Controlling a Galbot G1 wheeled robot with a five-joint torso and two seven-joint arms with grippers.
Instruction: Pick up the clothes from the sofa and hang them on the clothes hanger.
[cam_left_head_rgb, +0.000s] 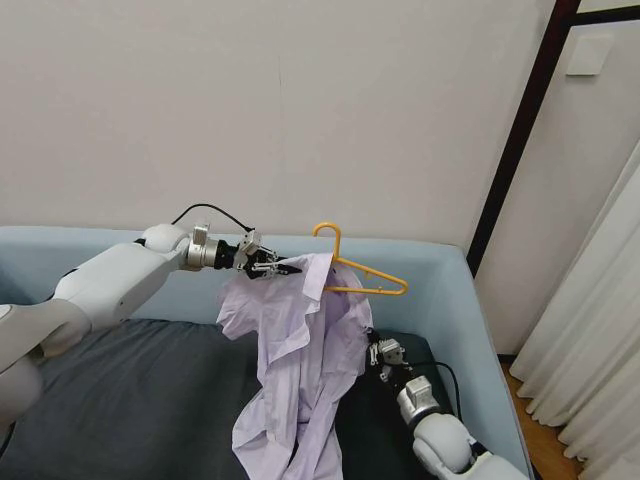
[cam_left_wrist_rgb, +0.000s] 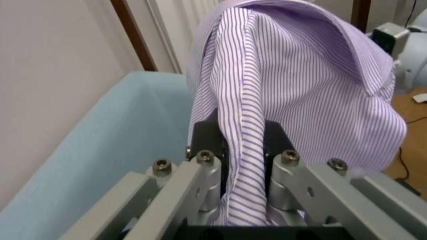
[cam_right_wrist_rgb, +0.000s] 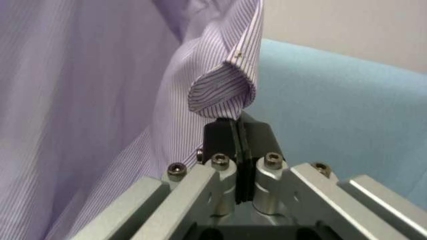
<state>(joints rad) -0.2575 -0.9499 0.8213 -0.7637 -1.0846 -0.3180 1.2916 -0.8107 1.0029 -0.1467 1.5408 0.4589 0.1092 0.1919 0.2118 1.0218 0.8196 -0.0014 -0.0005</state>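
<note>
Head view: reaches in from the left with the left gripper (cam_left_head_rgb: 272, 267), level with the top of the pale blue sofa (cam_left_head_rgb: 450, 300) back, and grips the lilac striped shirt (cam_left_head_rgb: 300, 370) at its upper edge. Holds that shirt up, hanging in long folds down over the dark seat cushion (cam_left_head_rgb: 110, 400), with the orange hanger (cam_left_head_rgb: 362, 277) poking out of its top on the robot's right side, hook upward, in front of the white wall (cam_left_head_rgb: 300, 100). Extends up from the lower right with the right gripper (cam_left_head_rgb: 383, 352), just beside the shirt's hanging edge and below the hanger. Left wrist view: jaws partly apart, clamped on a thick band of striped cloth running between the black pads (cam_left_wrist_rgb: 203, 137) and rising away over them. Right wrist view: jaws pressed together with hardly any gap, black pads (cam_right_wrist_rgb: 220, 137) meeting; pinches a rolled fold of the shirt's edge right at the tips, with more of the cloth hanging alongside and sofa blue behind.
</note>
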